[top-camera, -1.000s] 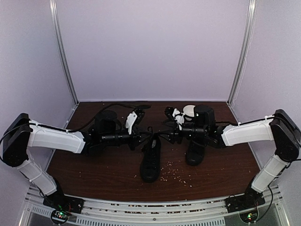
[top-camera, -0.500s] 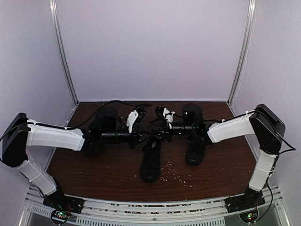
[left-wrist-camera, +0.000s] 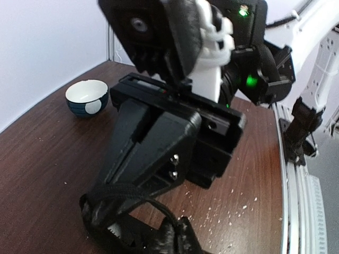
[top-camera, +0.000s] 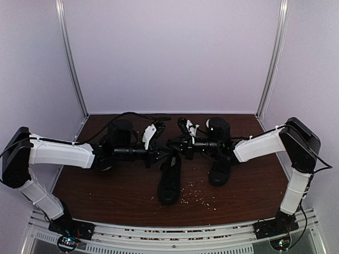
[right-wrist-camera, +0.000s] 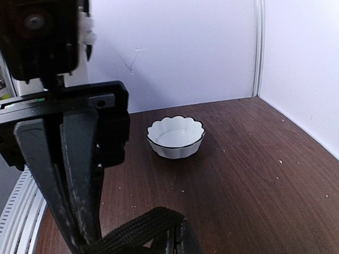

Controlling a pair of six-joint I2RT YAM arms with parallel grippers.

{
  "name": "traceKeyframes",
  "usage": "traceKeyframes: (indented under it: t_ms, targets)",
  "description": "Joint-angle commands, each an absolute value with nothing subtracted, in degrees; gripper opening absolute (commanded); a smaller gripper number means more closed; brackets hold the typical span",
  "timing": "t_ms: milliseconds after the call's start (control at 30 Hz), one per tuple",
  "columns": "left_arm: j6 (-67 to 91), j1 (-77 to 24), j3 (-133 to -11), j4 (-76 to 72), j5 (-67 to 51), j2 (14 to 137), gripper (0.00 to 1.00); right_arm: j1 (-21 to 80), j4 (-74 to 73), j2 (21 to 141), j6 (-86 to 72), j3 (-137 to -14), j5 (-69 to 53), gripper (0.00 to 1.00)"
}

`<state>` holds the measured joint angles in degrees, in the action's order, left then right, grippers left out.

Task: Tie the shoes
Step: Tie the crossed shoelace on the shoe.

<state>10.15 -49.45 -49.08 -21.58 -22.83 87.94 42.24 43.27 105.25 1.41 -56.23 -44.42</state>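
Finds both grippers meeting tip to tip over the middle of the table (top-camera: 106, 185), just above the far end of the nearer shoe (top-camera: 169, 182). Shows the left gripper (top-camera: 162, 153) stretched in from the left, fingers pressed flat together with no gap, pinching a flat black lace (right-wrist-camera: 139, 227) at the very tips. Shows the right gripper (top-camera: 175, 144) stretched in from the opposite side, likewise squeezed tight on that same lace, with only a short span of it running from one pair of tips to the other. Places this span right at the meeting point, over the shoe's far end. Puts the nearer shoe directly below the two tips, lying lengthwise toward the arm bases. Sets the second shoe (top-camera: 219, 170) to the right, beneath the right wrist, roughly parallel to the first, near it but apart. Notes a white bowl (right-wrist-camera: 175, 138) with a scalloped rim upright on the table near a wall corner, well beyond the left gripper in the right wrist view. Notes a blue-and-white bowl (left-wrist-camera: 87, 98) upright close to the wall in the left wrist view. Adds pale crumbs (top-camera: 198, 197) scattered on the wood just in front of the shoes.
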Motion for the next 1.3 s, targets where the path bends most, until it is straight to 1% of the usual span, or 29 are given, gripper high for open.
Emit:
traceKeyframes:
  t_ms: [0,33,100,267,333,433,567,667,800,867,933,967,1000,1100,1133,1167,1267]
  targets:
    - [3.3,-48.6,-52.2,-13.2,-24.7,85.3,0.20,40.6,42.8,99.9,-1.6,-52.3,-39.3,0.00]
    - [0.4,-48.5,-53.5,-8.8,-24.9,85.2,0.28,40.4,41.8,98.8,-1.6,-51.4,-38.5,0.00]
    - [-5.9,-48.3,-56.6,0.0,-24.1,84.8,0.38,40.3,39.1,97.2,-1.4,-50.2,-37.1,0.00]
    - [-23.4,-47.8,-61.5,19.1,-23.7,84.3,0.54,40.2,31.8,94.8,-2.6,-49.8,-34.5,0.00]
    - [-28.3,-47.8,-61.5,22.3,-20.5,84.7,0.57,40.2,31.3,94.6,-3.6,-49.6,-34.2,0.00]
    - [-33.6,-47.8,-59.8,20.2,-15.0,85.9,0.59,40.2,31.2,94.7,-5.1,-49.7,-34.2,0.00]
    - [-38.5,-47.8,-61.0,17.5,-19.2,89.4,0.62,40.2,31.6,95.0,-6.2,-50.1,-35.2,0.00]
    - [-39.8,-47.6,-65.1,18.8,-19.0,94.5,0.61,40.2,31.6,95.1,-6.6,-50.0,-35.3,0.00]
    - [-40.8,-47.5,-71.1,23.1,-18.0,101.7,0.57,40.3,31.9,94.8,-7.4,-49.4,-35.3,0.00]
    - [-39.3,-47.5,-72.0,22.1,-17.1,103.0,0.55,40.3,32.0,94.7,-7.7,-49.3,-35.1,0.00]
    - [-37.6,-47.5,-71.7,19.4,-17.0,102.9,0.50,40.3,32.2,94.7,-8.2,-49.2,-34.9,0.00]
    - [-36.7,-47.5,-71.5,18.4,-17.3,102.5,0.46,40.3,32.3,94.8,-8.7,-49.1,-34.9,0.00]
    - [-35.6,-47.5,-71.3,17.4,-17.6,102.1,0.39,40.3,32.5,94.8,-9.3,-49.2,-34.9,0.00]
    - [-31.8,-47.5,-68.7,13.4,-18.5,99.3,0.08,40.4,32.9,95.1,-12.2,-49.2,-34.6,0.00]
    - [-30.5,-47.5,-67.1,11.5,-19.3,97.9,0.02,40.7,33.2,95.2,-13.5,-49.1,-34.4,0.00]
    - [-29.3,-47.5,-65.3,8.9,-20.0,96.4,0.00,41.1,34.4,95.8,-15.2,-49.1,-34.1,0.00]
    - [-24.5,-47.5,-60.6,1.0,-20.1,92.0,0.00,42.8,38.2,97.9,-20.4,-49.0,-35.4,0.00]
